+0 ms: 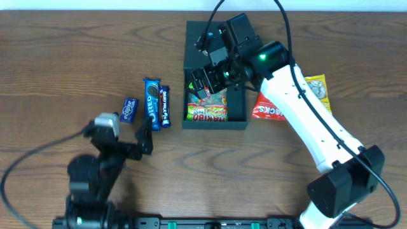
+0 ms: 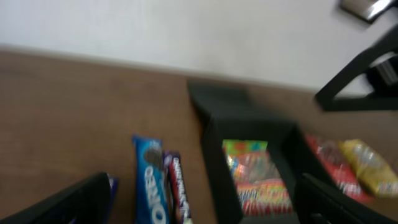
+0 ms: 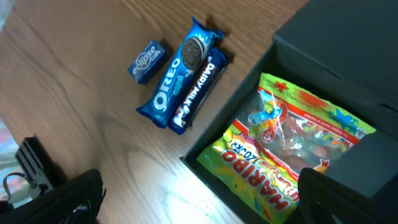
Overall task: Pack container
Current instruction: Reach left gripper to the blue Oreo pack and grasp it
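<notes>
- The container (image 1: pixel 215 125), a dark square box, sits on the wooden table (image 1: pixel 63 63) just right of centre. Its lid (image 1: pixel 193 41) is flipped open towards the far edge.
- A Haribo bag (image 1: pixel 206 109) lies flat inside the container, in the half nearest the robot.
- The right gripper (image 1: pixel 202 81) hangs above the open box, over the far end of the bag. In the right wrist view its two fingers (image 3: pixel 68 199) stand wide apart with nothing between them.
- The left gripper (image 1: pixel 145 130) is high over the table, near the robot's side of the loose snacks. The left wrist view is blurred, but its fingers (image 2: pixel 62 208) appear spread and hold nothing.
- To the left of the container, an Oreo pack (image 1: pixel 151 103) and a Dairy Milk bar (image 1: pixel 165 106) lie side by side, touching along their lengths.
- A small blue eclipse pack (image 1: pixel 129 109) lies just left of the Oreo pack, apart from it.
- To the right of the container, a red packet (image 1: pixel 270 108) lies close to the box wall, partly under the right arm.
- A yellow packet (image 1: pixel 316 89) lies just beyond the red one.
</notes>
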Controlling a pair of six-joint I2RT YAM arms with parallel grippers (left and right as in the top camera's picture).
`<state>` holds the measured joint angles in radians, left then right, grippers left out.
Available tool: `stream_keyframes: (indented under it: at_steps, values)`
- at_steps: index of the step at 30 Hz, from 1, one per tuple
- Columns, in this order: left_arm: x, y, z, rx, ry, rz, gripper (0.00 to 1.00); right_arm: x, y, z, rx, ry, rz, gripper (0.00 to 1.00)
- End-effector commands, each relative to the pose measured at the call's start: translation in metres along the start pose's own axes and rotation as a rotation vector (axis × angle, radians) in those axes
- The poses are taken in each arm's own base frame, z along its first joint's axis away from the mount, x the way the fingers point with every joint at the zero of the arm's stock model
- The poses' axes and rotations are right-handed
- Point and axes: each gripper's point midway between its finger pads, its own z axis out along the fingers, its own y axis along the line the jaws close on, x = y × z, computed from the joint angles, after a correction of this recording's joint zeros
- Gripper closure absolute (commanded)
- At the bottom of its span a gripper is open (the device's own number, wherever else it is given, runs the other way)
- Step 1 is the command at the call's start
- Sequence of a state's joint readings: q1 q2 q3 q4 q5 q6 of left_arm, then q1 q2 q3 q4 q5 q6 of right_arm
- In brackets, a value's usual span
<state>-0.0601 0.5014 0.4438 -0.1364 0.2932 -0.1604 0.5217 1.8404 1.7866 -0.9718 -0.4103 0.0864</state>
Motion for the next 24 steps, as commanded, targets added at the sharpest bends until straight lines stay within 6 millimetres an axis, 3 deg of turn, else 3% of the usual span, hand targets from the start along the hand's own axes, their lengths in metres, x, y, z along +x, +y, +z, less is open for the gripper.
stream_keyframes:
  at_steps: [1,4,8,11,16,24]
  values:
    - [0.000,0.004,0.020,-0.018,0.125,-0.005,0.05,-0.004,0.001,-0.009,0.005,-0.021,-0.021,0.01]
    - [0.006,0.017,0.041,-0.089,0.261,-0.036,0.05,-0.003,0.001,-0.009,0.005,-0.015,-0.018,0.01]
    - [0.015,0.059,0.064,-0.312,0.431,-0.038,0.05,-0.001,0.001,-0.009,0.006,-0.009,-0.016,0.01]
    - [0.021,0.075,0.082,-0.382,0.493,-0.031,0.05,-0.001,0.000,-0.009,0.006,-0.009,-0.017,0.01]
    - [0.030,0.086,0.120,-0.377,0.498,-0.033,0.05,0.001,-0.007,-0.009,0.049,0.001,-0.026,0.01]
    - [0.058,0.070,0.151,-0.224,0.553,-0.069,0.05,0.001,-0.012,-0.009,0.078,-0.001,-0.029,0.01]
